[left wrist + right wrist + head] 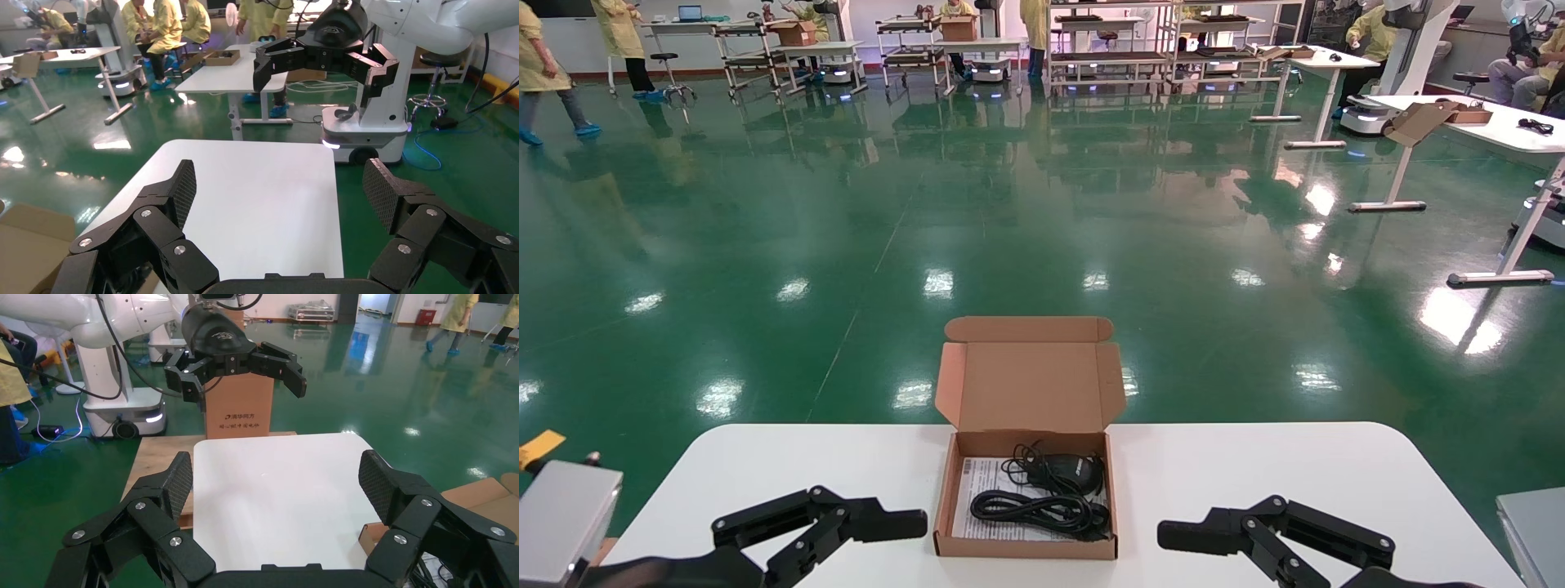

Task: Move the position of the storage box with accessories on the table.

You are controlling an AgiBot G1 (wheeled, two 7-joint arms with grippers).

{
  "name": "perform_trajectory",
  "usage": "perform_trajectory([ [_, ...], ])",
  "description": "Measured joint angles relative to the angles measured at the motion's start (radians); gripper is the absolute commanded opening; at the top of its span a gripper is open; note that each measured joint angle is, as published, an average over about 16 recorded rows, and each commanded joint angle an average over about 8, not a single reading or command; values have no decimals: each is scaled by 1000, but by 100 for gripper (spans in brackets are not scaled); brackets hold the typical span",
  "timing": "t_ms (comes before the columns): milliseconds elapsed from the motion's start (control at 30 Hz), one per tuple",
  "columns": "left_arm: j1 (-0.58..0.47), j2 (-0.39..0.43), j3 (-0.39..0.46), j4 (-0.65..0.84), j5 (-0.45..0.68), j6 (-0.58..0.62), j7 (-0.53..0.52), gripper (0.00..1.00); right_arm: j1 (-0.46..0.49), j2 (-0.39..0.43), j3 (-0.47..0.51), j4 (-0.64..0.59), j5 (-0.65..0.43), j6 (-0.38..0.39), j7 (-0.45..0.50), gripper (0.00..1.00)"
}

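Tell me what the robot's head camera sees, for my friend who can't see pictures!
An open storage box sits on the white table, holding a black mouse, coiled cables and a paper sheet. The left tool and right tool wait open on either side, not touching it.

Storage box (1027,482): brown corrugated cardboard, matt, raw edges.
Paper sheet (985,490) inside: white, printed.
Mouse (1068,471) and cables (1034,508): black, plastic-looking, slight sheen.
Tabletop (1254,474): white, smooth, faint gloss.
Left gripper (278,190) and right gripper (275,484): matt black, finger pads finely textured.
Floor (846,229): green, highly glossy.
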Motion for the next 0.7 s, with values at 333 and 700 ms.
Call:
perform_trajectory([
  [333, 0, 0, 0, 0, 0, 0, 0, 100, 2, 0, -2, 0, -1, -4, 3, 100],
  [700, 0, 0, 0, 0, 0, 0, 0, 100, 157, -62, -61, -129, -35, -53, 66, 100],
])
